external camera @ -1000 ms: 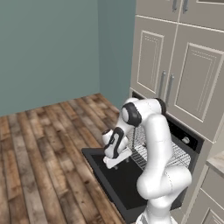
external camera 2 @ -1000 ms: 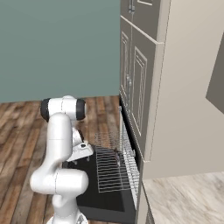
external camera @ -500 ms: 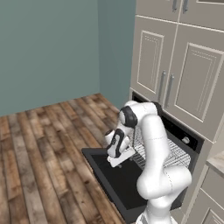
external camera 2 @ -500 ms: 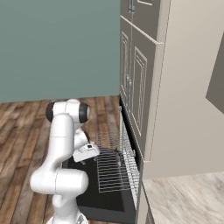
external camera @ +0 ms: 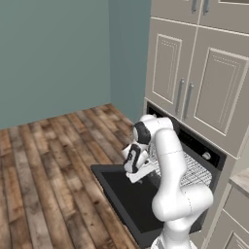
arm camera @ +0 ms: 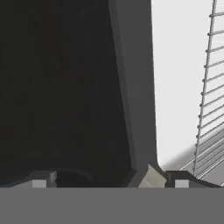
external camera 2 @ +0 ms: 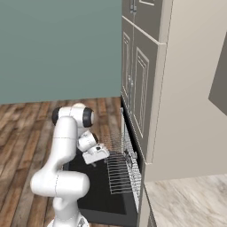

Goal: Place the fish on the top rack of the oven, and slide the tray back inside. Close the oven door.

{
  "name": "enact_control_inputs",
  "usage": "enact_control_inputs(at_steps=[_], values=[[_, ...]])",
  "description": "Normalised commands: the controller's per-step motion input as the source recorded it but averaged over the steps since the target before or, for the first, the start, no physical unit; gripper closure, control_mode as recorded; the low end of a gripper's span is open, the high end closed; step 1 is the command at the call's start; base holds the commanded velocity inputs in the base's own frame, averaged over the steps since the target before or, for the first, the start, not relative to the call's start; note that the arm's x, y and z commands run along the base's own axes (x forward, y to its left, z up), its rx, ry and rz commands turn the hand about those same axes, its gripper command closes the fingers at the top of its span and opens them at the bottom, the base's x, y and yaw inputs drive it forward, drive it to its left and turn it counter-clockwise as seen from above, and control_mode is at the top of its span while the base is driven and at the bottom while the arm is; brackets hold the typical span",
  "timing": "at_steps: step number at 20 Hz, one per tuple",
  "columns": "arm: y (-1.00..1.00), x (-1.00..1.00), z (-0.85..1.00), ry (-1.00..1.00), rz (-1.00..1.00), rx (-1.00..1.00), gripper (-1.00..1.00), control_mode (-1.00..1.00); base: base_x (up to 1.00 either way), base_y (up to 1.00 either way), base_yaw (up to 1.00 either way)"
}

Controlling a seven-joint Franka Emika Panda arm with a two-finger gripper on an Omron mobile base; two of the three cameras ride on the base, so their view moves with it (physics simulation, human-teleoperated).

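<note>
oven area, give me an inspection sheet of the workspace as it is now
surface: oven door lies folded down flat over the wood floor.
job's things: top rack is pulled out over the open door; fish cannot be made out on it; oven is open.
clutter: nothing seen.
grippers: gripper open, nothing between the fingers, low over the door's inner face beside the rack.
cables: nothing seen.
surroundings: beige cabinet doors above the oven, teal wall behind.
</note>
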Motion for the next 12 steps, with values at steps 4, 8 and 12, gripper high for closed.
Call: enact_control_inputs(at_steps=[4,8,12], values=[[-0.46,0.28,-0.22,-0.02,-0.08,-0.10,-1.00,-1.00,0.00,0.00,0.00],[-0.61,0.24,-0.05,-0.08,-0.11,-0.13,-1.00,-1.00,0.00,0.00,0.00],[-0.70,0.22,0.00,-0.10,-0.14,-0.15,-1.00,-1.00,0.00,0.00,0.00]])
